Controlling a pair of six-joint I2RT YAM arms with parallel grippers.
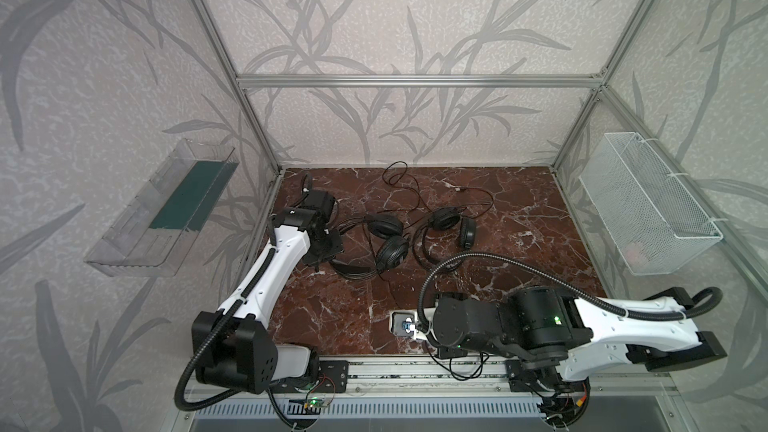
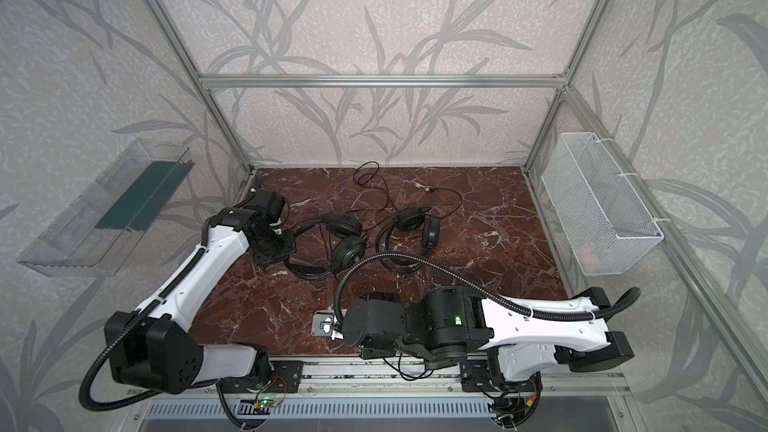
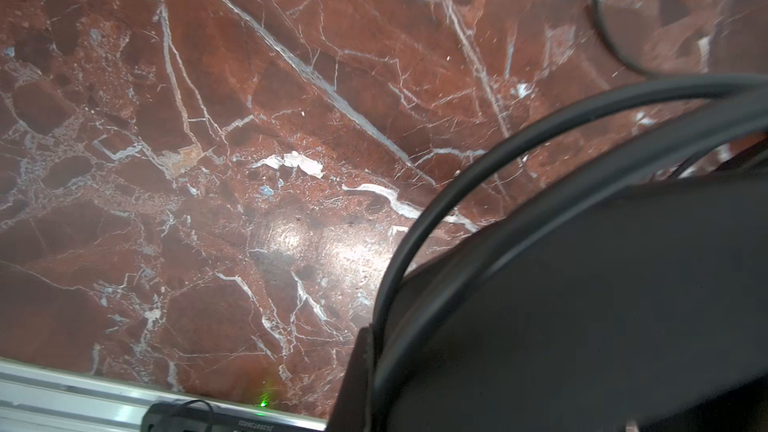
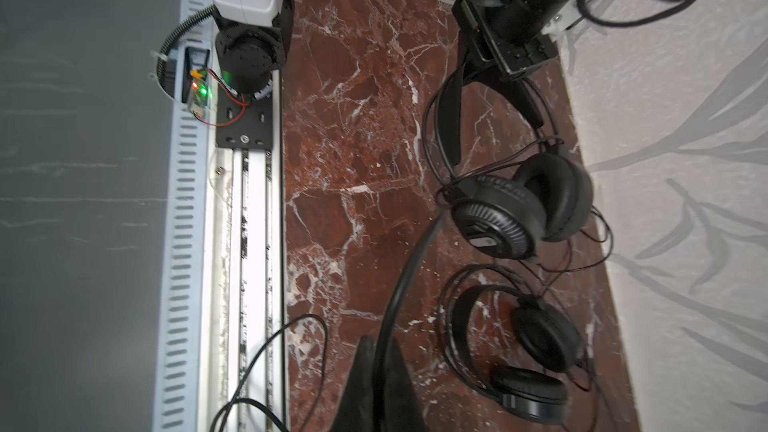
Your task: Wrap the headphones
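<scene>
Red marble tabletop; clear plastic tray on one wall; white mesh basket on the opposite wall.

Two black padded wire-band headphones, two white-and-black robot arms, one clear plastic tray, one white wire basket.

The headphones clutter the middle of the table; its bare right side gives passage.

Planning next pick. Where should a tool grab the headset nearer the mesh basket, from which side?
Take the right headset by its headband arc, straight down from above, tool closing across the thin wires. The arc lies low on the table as an open loop, away from the basket; the earcups look too bulky and round. Probably its near stretch, clear of the other headset.
</scene>
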